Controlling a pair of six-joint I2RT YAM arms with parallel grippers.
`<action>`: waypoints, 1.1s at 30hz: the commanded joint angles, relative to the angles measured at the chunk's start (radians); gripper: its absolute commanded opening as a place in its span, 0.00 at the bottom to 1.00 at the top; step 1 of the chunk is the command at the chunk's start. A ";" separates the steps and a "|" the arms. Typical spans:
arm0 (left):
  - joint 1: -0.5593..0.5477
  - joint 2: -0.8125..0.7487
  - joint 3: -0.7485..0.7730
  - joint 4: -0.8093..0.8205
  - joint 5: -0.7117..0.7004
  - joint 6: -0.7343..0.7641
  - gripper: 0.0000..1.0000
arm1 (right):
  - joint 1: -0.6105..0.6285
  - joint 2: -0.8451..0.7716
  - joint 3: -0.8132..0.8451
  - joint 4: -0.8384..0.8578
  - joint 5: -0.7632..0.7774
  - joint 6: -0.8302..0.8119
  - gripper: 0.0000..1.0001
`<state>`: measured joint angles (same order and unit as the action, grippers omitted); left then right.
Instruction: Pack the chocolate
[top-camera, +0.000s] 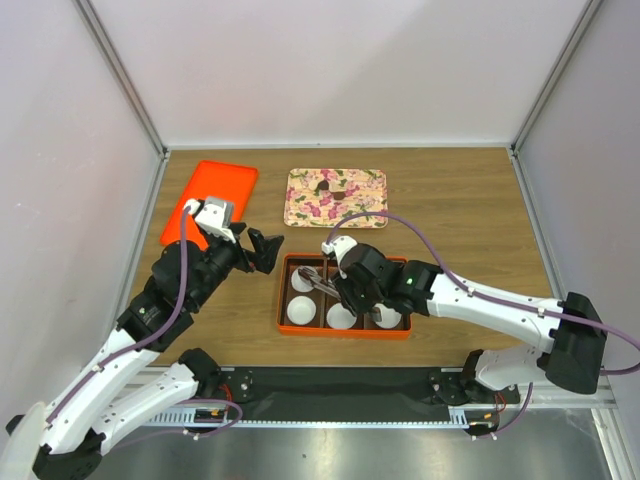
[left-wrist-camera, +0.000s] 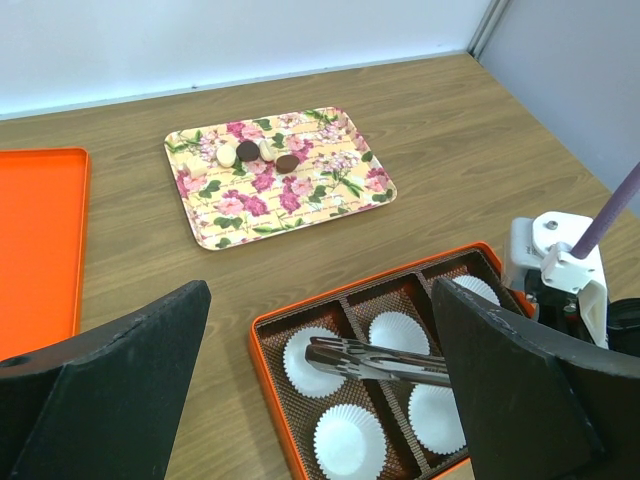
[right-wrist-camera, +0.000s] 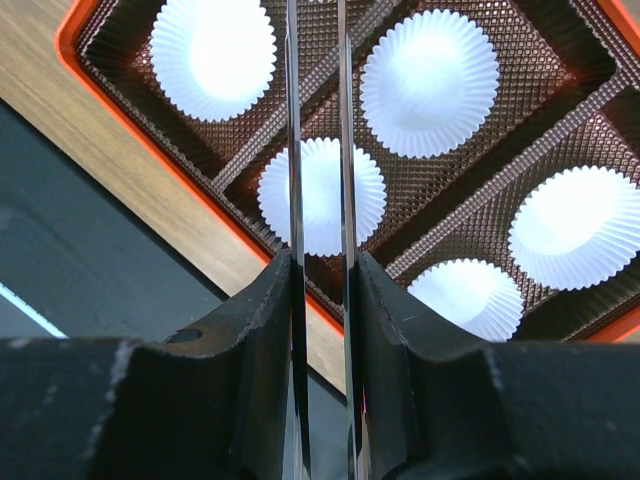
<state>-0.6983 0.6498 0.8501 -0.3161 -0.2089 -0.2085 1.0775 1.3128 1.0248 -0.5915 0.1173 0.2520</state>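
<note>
The right pincer (right-wrist-camera: 322, 270) pinches 1 pair of metal tongs (left-wrist-camera: 375, 362), whose 2 arms lie close together with nothing visible between the tips. They reach low over the box (top-camera: 345, 333), probably so that small pieces can be moved without crushing them. The left pincer (top-camera: 265, 250) hangs spread and empty beside the box, out of the way. The chocolate (left-wrist-camera: 248, 151), 2 dark-brown lumps with 2 pale pieces next to them, sits on the floral tray (left-wrist-camera: 330, 205), farther back on the desk (left-wrist-camera: 450, 120). The box has 3 compartments; 5 white paper cups (right-wrist-camera: 430, 70) show, all empty. 1 orange tray (left-wrist-camera: 35, 250) lies on the left.
</note>
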 joint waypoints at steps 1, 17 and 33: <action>-0.004 0.001 0.000 0.028 -0.011 0.008 1.00 | 0.007 0.009 0.047 0.050 0.028 -0.013 0.26; -0.004 0.001 0.000 0.025 -0.011 0.008 1.00 | 0.007 0.022 0.069 0.047 0.035 -0.011 0.39; -0.004 -0.004 0.000 0.025 -0.010 0.003 1.00 | -0.045 -0.026 0.162 -0.016 0.188 -0.086 0.39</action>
<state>-0.6983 0.6525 0.8501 -0.3161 -0.2085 -0.2089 1.0660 1.3334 1.1213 -0.6247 0.2272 0.2241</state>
